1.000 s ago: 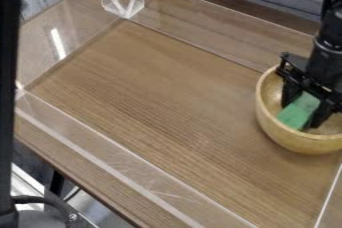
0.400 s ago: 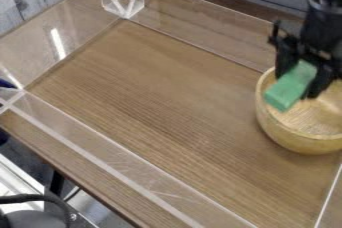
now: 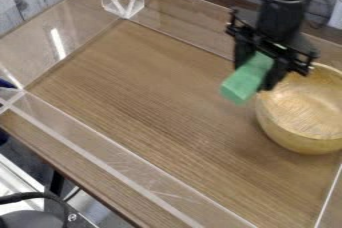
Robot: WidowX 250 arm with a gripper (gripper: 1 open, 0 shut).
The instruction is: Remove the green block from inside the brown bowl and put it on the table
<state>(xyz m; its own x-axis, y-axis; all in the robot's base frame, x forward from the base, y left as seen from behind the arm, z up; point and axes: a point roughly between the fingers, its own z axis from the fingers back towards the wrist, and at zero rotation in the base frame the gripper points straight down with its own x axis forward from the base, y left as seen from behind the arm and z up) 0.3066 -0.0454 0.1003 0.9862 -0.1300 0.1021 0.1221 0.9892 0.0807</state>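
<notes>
Above tabletop [image 3: 147, 97], near bowl [image 3: 302, 110] at right edge, gripper [image 3: 257, 64] part-open, clamped on block [image 3: 246, 79], prob. to clear rim b/f lowering.

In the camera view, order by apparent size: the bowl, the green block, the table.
Largest to smallest:
1. Table
2. Brown bowl
3. Green block, partly covered by the fingers, yet plainly smaller than the bowl

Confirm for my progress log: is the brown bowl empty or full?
Empty: the bowl's smooth inside shows bare, the green block outside its rim.
</notes>
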